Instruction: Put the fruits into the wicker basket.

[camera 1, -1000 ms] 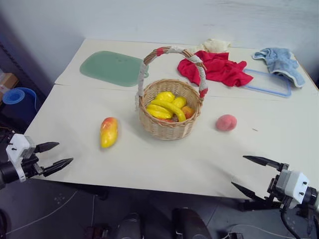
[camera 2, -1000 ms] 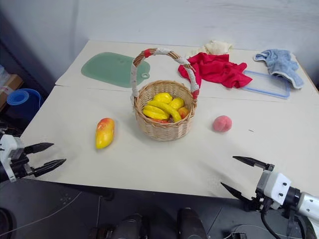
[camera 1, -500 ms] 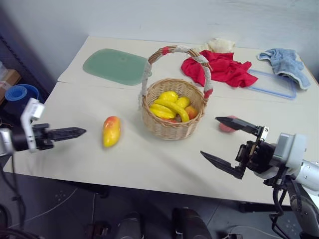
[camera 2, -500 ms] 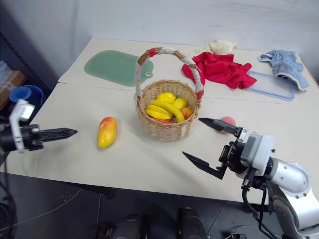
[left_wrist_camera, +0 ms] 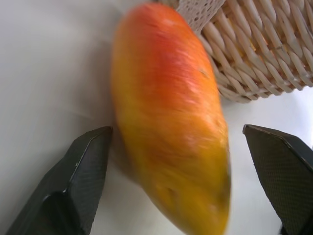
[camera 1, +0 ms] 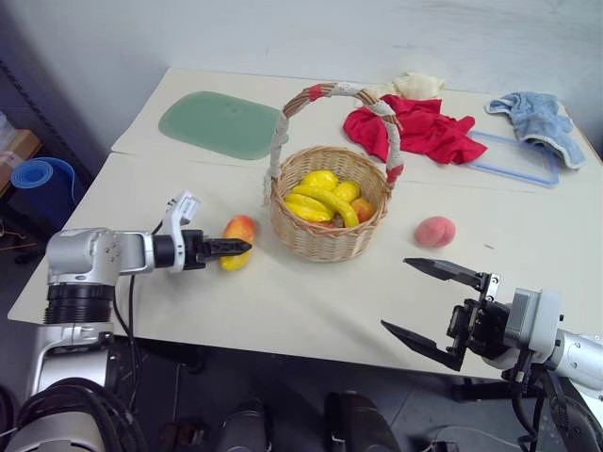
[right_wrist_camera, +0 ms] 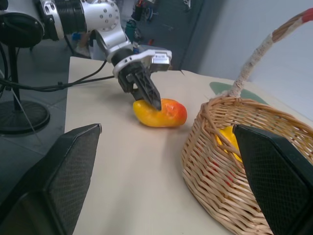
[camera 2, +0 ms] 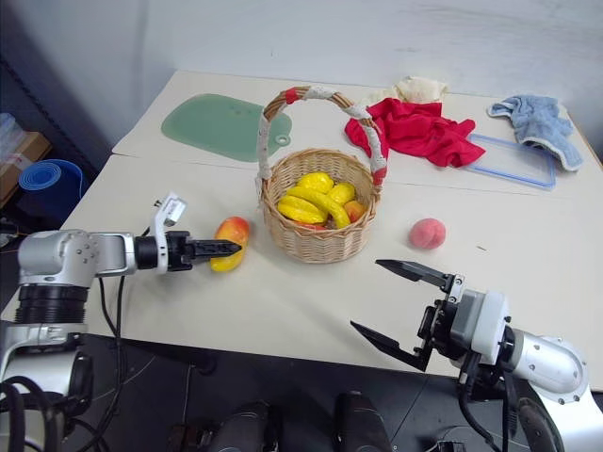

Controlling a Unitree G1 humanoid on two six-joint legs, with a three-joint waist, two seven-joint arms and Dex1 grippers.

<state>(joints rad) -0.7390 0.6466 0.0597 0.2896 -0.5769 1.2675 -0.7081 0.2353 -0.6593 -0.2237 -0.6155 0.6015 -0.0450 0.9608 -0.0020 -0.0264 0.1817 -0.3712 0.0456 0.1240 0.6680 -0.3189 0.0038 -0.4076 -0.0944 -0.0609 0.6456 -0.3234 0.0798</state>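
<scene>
The mango (camera 1: 242, 229), yellow with an orange-red end, lies on the table just left of the wicker basket (camera 1: 325, 247). My left gripper (camera 1: 241, 247) reaches in from the left with its fingers on either side of the mango (left_wrist_camera: 166, 112). It is open: one finger (left_wrist_camera: 78, 181) is close against the mango and the other stands apart from it. The pink-red peach (camera 1: 435, 231) rests to the right of the basket. My right gripper (camera 1: 396, 294) hovers open near the front edge, short of the peach and holding nothing.
The basket holds yellow bananas (camera 1: 316, 200) and other fruit under its tall handle (camera 1: 330, 91). At the back lie a green board (camera 1: 219, 124), a red cloth (camera 1: 419, 130), a blue cloth (camera 1: 539, 115), a cream cloth (camera 1: 415, 85) and a clear blue-rimmed lid (camera 1: 513, 155).
My left gripper swung right and forward and now straddles the mango, which has shifted closer to the basket. My right gripper drew back from near the peach toward the front edge.
</scene>
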